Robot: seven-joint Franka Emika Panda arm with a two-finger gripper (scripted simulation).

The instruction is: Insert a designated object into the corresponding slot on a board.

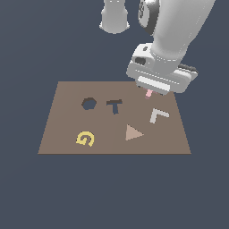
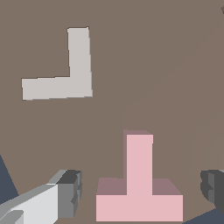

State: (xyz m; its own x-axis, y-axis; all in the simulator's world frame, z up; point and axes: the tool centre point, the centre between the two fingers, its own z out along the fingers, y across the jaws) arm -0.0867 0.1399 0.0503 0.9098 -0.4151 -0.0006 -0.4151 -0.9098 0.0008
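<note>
Board (image 1: 62,134), flat and brown, laid on a plain dark blue-grey worktop (image 1: 27,192) filling the exterior view; no walls or other room features visible. Dark hexagon cutout (image 1: 88,103) and dark T slot (image 1: 114,105) side by side in the board's upper middle. Yellow G (image 1: 85,138) at lower left, tan triangle (image 1: 133,133) right of centre, grey-white L (image 1: 158,115) toward the right edge. Pink T (image 1: 148,93) near the board's upper right, just a sliver showing under the end effector (image 1: 150,91), well apart from the slot. Wrist view: T (image 2: 139,188) flat on the brown surface between the two fingers (image 2: 70,192), a clear gap on each side, so end effector spread wide and gripping nothing. L (image 2: 78,74) on the board nearby, apart from the T.
</note>
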